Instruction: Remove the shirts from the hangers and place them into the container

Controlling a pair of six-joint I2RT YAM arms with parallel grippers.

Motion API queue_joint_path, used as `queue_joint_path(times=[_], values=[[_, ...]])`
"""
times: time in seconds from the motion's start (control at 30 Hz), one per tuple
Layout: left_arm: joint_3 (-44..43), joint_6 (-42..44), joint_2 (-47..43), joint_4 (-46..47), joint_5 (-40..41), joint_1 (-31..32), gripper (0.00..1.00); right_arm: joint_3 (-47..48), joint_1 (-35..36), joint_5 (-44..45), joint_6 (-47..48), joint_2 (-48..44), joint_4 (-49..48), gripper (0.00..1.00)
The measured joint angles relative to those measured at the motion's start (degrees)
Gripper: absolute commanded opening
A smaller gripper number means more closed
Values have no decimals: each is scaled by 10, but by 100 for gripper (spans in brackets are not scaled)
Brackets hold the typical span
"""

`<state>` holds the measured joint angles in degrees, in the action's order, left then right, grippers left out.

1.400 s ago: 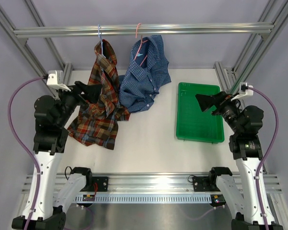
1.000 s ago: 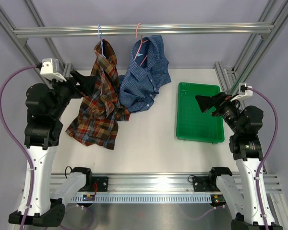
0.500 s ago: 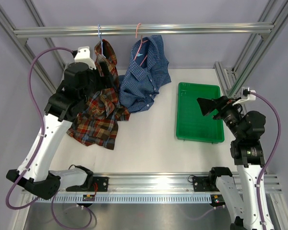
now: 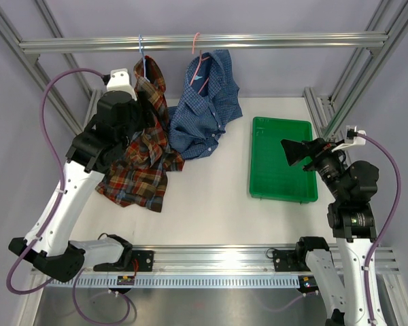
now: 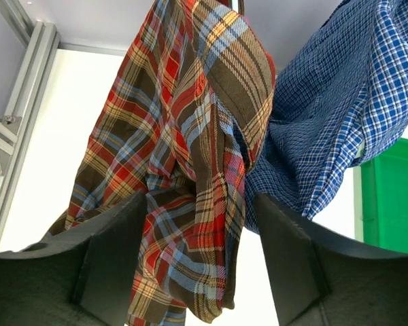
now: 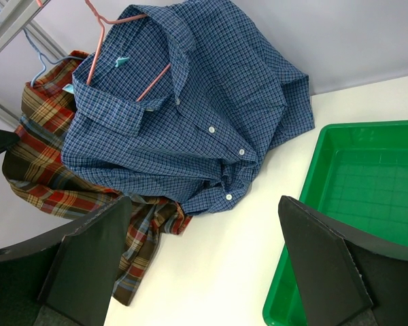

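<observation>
Between the parted jaws of the left claw [image 5: 198, 204] hangs the plaid shirt [image 5: 190, 115].

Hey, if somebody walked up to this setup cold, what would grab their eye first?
Two shirts hanging from the top rail at the back left: a red-brown plaid shirt that trails down onto the table, and a blue checked shirt right beside it. The left claw stands open around a fold of the plaid. At right lies the bright green tray, with the open right claw by it.
</observation>
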<state>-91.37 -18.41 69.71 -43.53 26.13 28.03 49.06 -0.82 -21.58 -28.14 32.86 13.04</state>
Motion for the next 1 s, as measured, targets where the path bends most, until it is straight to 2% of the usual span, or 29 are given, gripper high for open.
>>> queue_joint_path(times=[0.03,0.13,0.3,0.33,0.37,0.47,0.87,1.0], values=[[2,0,1,3,0,0,58,0,0,0,0,-2,0,99],[5,1,6,7,1,0,49,0,0,0,2,-6,2,99],[7,2,26,8,2,0,46,2,0,7,9,-12,5,99],[8,2,28,9,2,0,41,2,0,10,10,-14,5,100],[11,0,31,9,2,0,27,2,0,11,10,-15,6,99],[14,-3,33,9,3,0,1,2,0,11,12,-16,7,99],[18,0,12,10,9,0,0,2,0,11,13,-15,10,99],[-24,10,27,-19,9,0,0,2,0,11,14,-14,12,99]])
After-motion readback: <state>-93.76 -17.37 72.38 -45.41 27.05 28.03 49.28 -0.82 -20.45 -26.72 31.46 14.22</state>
